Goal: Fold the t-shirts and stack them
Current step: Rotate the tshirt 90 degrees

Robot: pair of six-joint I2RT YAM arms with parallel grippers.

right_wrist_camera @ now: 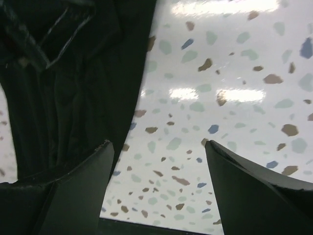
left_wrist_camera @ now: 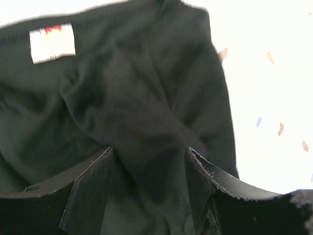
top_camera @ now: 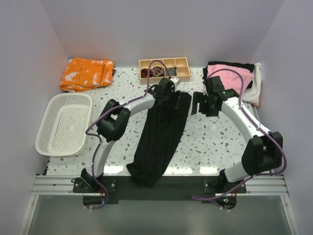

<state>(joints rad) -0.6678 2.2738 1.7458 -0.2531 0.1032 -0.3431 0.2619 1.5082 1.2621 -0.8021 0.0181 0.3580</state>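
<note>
A large black t-shirt [top_camera: 159, 139] lies bunched into a long strip down the middle of the table, hem end at the near edge. My left gripper [top_camera: 172, 98] sits on its far end. In the left wrist view the collar's white label [left_wrist_camera: 52, 43] shows, and the gripper [left_wrist_camera: 150, 148] stands open with wrinkled black cloth [left_wrist_camera: 146, 98] lying between the jaws. My right gripper [top_camera: 199, 105] is just right of the shirt's far end. In its wrist view it is open [right_wrist_camera: 157, 142] over bare table, the shirt's edge [right_wrist_camera: 73, 107] beside its left finger. More t-shirts, pink, black and white, are piled [top_camera: 232, 76] at the back right.
An orange patterned cloth [top_camera: 87, 73] lies at the back left. A white mesh basket [top_camera: 66, 122] stands at the left edge. A wooden compartment tray [top_camera: 164, 68] with small dark rolled pieces sits at the back centre, just behind the left gripper.
</note>
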